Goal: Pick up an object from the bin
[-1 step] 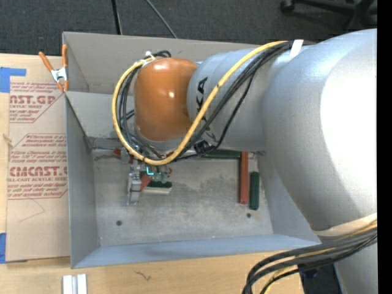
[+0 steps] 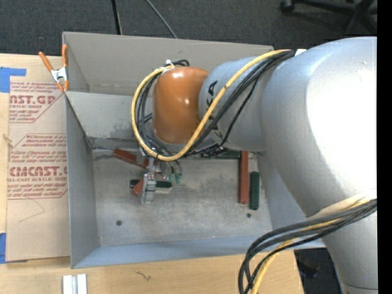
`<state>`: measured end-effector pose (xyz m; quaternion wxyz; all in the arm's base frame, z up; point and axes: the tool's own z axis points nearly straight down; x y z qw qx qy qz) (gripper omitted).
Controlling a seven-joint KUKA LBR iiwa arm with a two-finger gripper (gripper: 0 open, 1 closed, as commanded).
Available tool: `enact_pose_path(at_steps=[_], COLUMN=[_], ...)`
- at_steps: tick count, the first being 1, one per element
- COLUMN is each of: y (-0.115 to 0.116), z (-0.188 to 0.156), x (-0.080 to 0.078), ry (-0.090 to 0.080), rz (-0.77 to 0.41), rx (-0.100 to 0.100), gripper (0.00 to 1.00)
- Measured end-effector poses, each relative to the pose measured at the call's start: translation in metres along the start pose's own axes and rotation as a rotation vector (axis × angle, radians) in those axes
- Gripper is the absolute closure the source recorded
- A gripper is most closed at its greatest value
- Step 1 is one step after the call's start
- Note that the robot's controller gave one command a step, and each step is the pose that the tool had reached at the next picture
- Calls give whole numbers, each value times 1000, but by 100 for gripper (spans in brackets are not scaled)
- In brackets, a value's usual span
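Observation:
My gripper (image 2: 149, 190) hangs below the orange wrist cover, low over the left middle of the bin floor. Right at it lies a small green and black thing (image 2: 165, 182), which sticks out on both sides of the gripper; I cannot tell whether it is gripped. A red-brown flat piece (image 2: 125, 156) lies just behind and to the left, near the bin's back wall.
An orange-red stick (image 2: 244, 176) and a dark green pen-like thing (image 2: 253, 192) lie side by side at the right of the bin. A dark bar (image 2: 215, 155) lies along the back, partly under the arm. The arm covers the bin's back right.

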<state>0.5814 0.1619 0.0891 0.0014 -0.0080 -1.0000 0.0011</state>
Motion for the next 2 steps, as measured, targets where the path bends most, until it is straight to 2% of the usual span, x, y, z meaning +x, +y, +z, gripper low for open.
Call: enact_pose_path(at_steps=[1,2], y=[3,33], z=[-4,-112], x=[-1,-13], ry=[-4,-13], rz=[-3,-13], rx=[-4,-7], gripper=[100,100])
